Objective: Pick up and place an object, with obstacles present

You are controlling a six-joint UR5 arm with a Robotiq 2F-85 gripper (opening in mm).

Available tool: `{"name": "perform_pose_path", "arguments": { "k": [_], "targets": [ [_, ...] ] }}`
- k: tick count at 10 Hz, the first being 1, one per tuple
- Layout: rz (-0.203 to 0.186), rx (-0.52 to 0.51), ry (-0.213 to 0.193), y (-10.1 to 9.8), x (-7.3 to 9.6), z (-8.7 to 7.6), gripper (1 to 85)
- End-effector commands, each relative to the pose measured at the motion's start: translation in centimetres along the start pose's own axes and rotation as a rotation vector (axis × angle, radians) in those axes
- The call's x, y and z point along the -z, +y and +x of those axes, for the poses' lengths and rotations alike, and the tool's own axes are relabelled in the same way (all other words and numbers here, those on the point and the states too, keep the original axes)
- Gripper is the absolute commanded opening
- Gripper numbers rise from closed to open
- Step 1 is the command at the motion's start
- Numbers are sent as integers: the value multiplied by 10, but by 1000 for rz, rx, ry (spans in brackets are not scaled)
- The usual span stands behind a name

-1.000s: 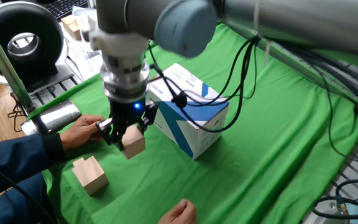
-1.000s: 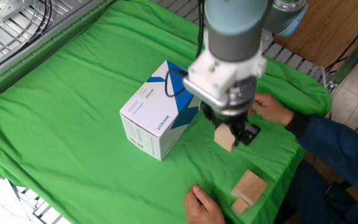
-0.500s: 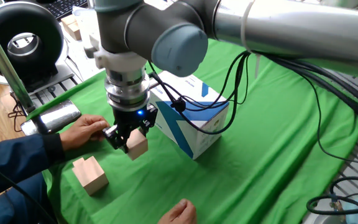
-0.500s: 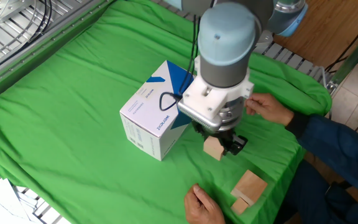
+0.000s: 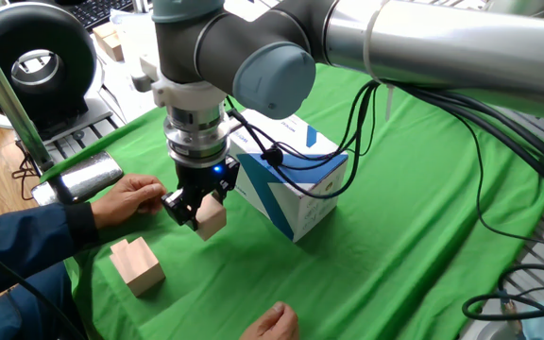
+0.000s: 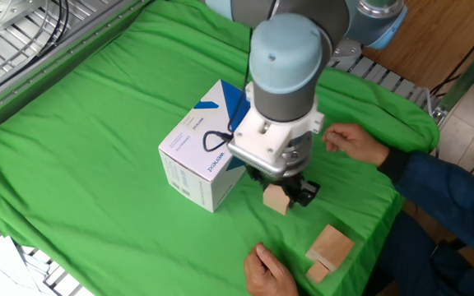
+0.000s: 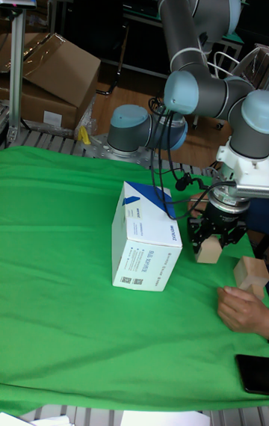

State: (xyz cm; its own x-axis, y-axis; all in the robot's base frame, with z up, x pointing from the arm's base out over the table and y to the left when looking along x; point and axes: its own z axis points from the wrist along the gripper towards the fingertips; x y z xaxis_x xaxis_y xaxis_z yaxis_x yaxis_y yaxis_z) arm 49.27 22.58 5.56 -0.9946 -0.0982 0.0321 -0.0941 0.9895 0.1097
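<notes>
The object, a small tan wooden cube (image 5: 212, 221) (image 6: 276, 201) (image 7: 208, 252), sits between the fingers of my gripper (image 5: 202, 213) (image 6: 283, 196) (image 7: 211, 247), which is shut on it. The cube hangs very low over the green cloth; I cannot tell whether it touches. The obstacle, a large white box with blue triangles (image 5: 291, 184) (image 6: 202, 158) (image 7: 146, 245), stands right beside the gripper, a short gap away.
A larger pale wooden block (image 5: 137, 265) (image 6: 329, 250) (image 7: 249, 273) lies on the cloth near the gripper. A person's hand (image 5: 128, 198) (image 6: 354, 145) rests close behind it, and another hand (image 5: 272, 324) (image 6: 267, 272) (image 7: 243, 309) lies at the cloth's edge. Cables trail from the arm over the box.
The gripper has moved lower toward the cloth and slightly closer to the box, carrying the cube. The box, the block and the hands stayed put.
</notes>
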Motion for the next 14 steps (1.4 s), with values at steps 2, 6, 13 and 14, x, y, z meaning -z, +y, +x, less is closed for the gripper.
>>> {"name": "perform_pose_path", "arguments": {
  "k": [2,6,13,14],
  "targets": [
    [4,76,34,-9,-4,5,490],
    [0,106,40,-8,11,6,613],
    [46,160,14,-20,12,-2,750],
    [43,130,38,-15,26,7,617]
  ]
}}
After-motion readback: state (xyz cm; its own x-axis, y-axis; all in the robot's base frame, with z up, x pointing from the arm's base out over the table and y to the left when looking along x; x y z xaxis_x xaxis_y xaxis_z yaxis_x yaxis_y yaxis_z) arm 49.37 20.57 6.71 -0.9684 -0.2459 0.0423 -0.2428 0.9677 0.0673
